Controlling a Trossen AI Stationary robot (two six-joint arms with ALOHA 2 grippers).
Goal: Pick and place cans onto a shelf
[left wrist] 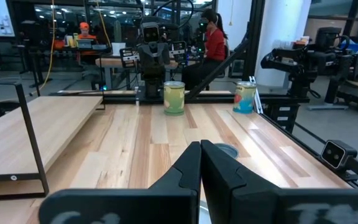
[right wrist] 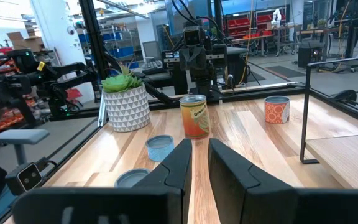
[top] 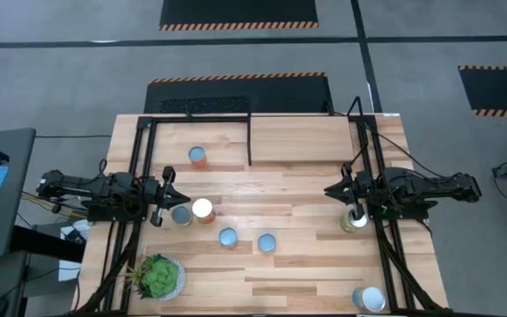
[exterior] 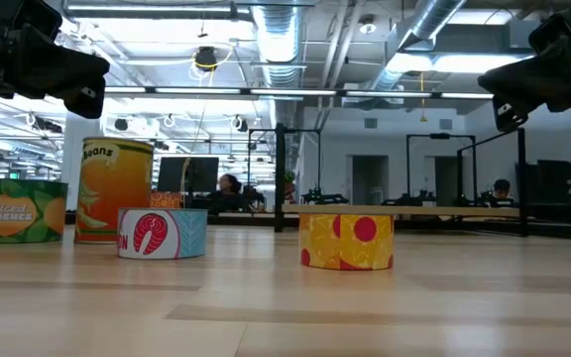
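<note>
Several cans stand on the table. An orange one is to the left of the shelf. A tall orange-yellow can and a low tin are just in front of my left gripper. Two low blue-topped tins are mid-table. A yellow-green can stands under my right arm, and another can is at the near right corner. My left gripper is shut and empty. My right gripper is empty, its fingers a narrow gap apart, and hovers at the table's right.
A leafy potted plant stands at the near left corner. Black frame rods run along both sides of the table. The shelf's upright rod stands near the orange can. People sit in the room beyond.
</note>
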